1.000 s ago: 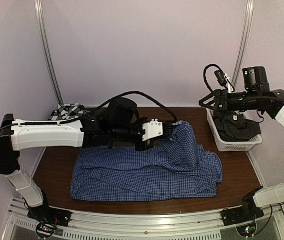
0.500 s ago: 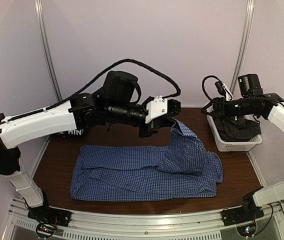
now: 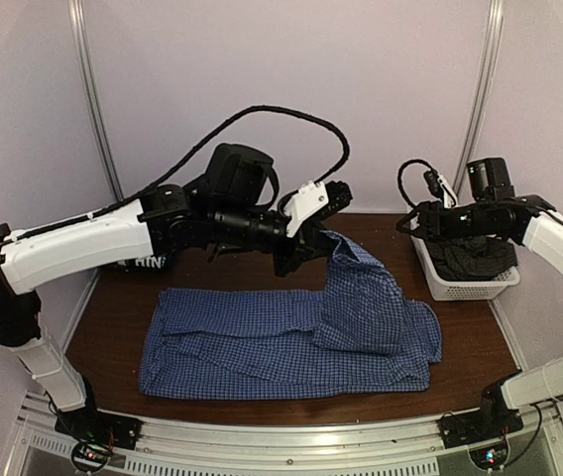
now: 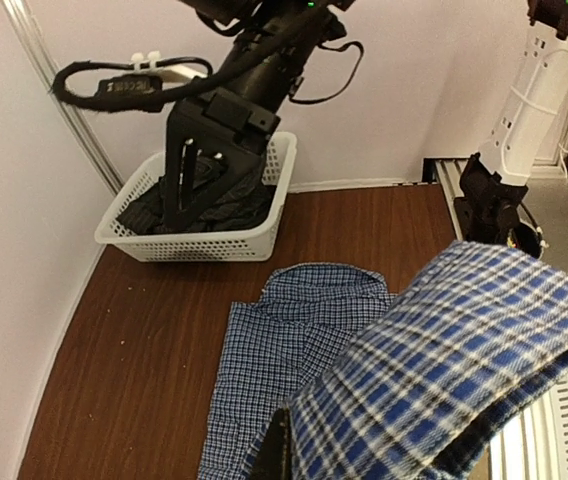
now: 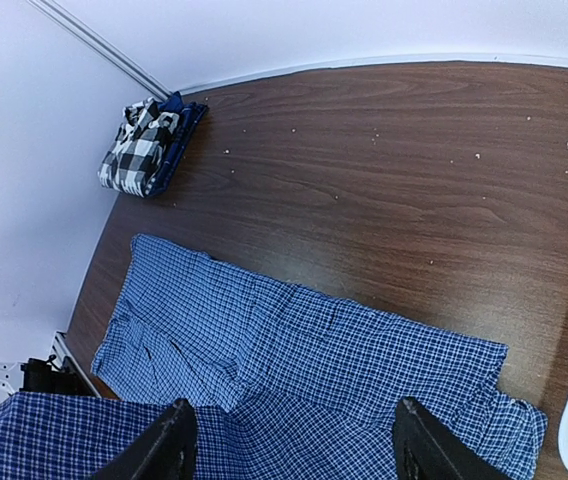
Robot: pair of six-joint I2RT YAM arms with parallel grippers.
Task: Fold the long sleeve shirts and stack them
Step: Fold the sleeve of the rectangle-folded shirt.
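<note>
The left gripper (image 3: 329, 224) is pinching a fold of the blue checked shirt (image 3: 291, 342) above the table (image 3: 113, 327) while the right gripper (image 5: 294, 446) is hovering, fingers spread, near the basket (image 3: 472, 289).

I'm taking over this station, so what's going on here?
The left hand is shut on one end of the blue check shirt, holding it lifted while the rest lies flat on the table. The right hand hangs open over the white basket of dark clothes, holding nothing. A folded plaid shirt sits at the table's far left corner.
</note>
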